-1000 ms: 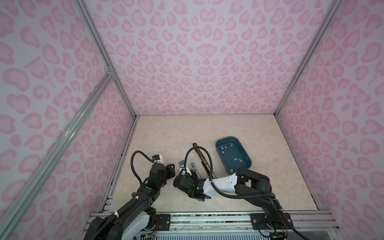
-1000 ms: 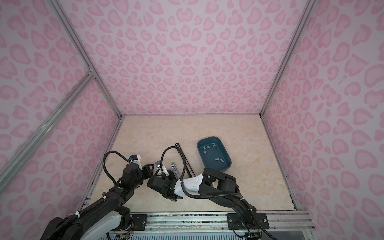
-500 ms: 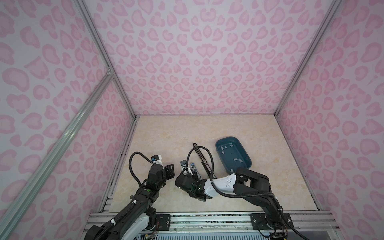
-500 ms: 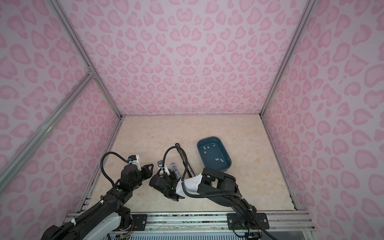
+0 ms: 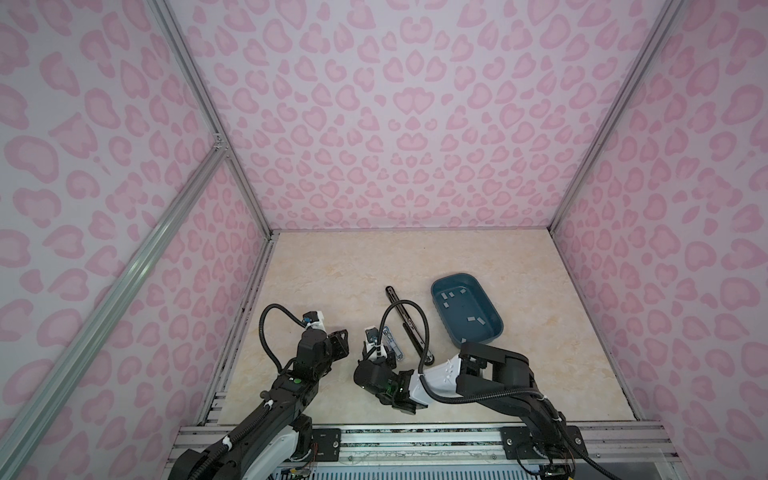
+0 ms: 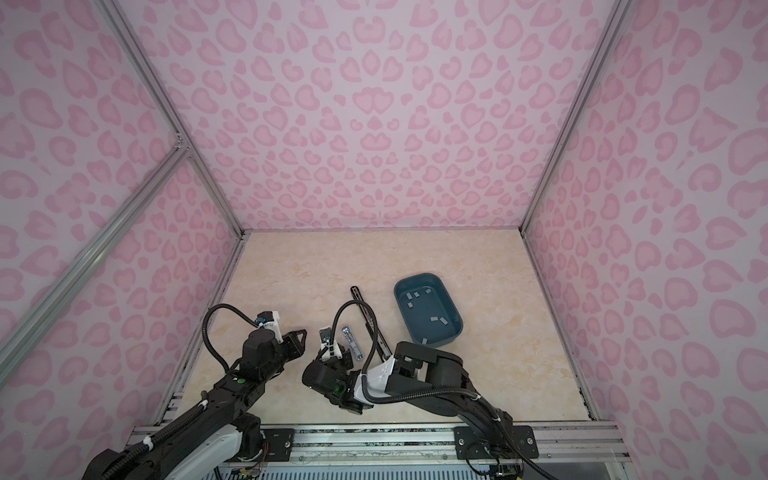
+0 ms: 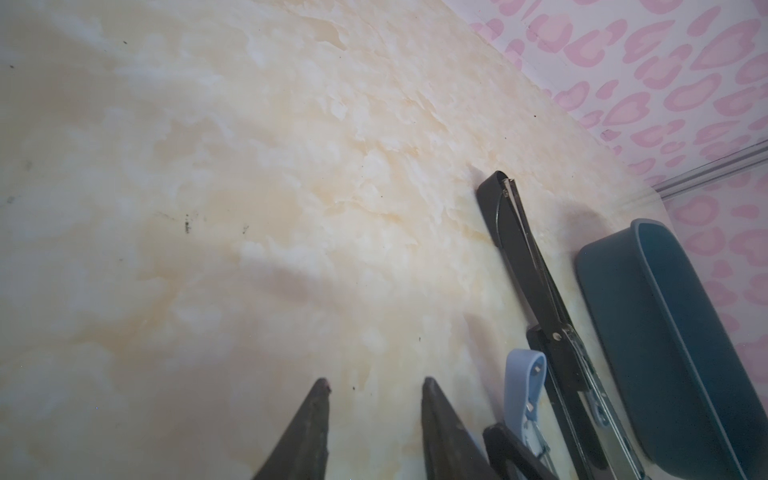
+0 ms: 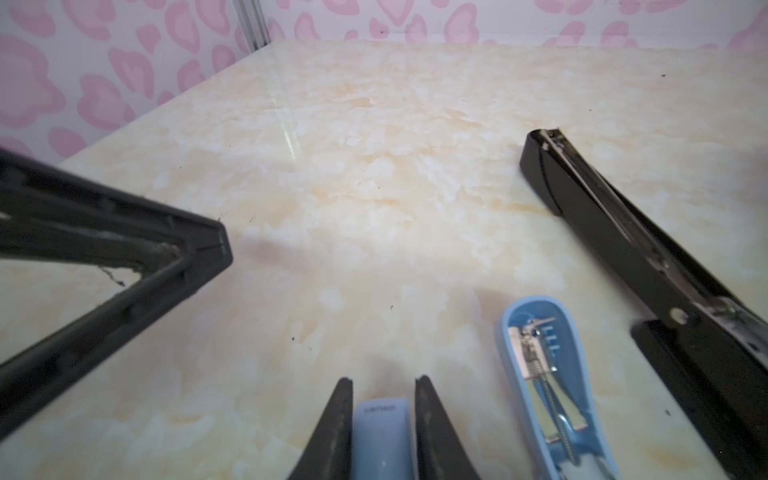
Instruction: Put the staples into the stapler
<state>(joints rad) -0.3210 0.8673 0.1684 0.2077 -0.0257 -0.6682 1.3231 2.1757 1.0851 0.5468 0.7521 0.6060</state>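
Centrally, right pincer point(image 8: 384, 380) clamps blue stapler point(image 8: 384, 436); left pincer point(image 7: 374, 381), part-open, empty, over open tabletop point(image 7: 249, 166).

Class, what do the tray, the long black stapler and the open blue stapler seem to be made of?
Tray: likely plastic, matte teal, with rounded moulded rim.
Long black stapler: glossy black shell, probably painted metal or plastic, with a bare metal rail.
Open blue stapler: smooth light-blue plastic shell, shiny metal spring inside.

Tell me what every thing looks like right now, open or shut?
Left gripper: open, empty.
Right gripper: shut on a light-blue stapler piece.
Small blue stapler: flipped open, insides up.
Black stapler: swung open, lying flat.
Tray: upright, holding staples.
Staples: loose in the tray.
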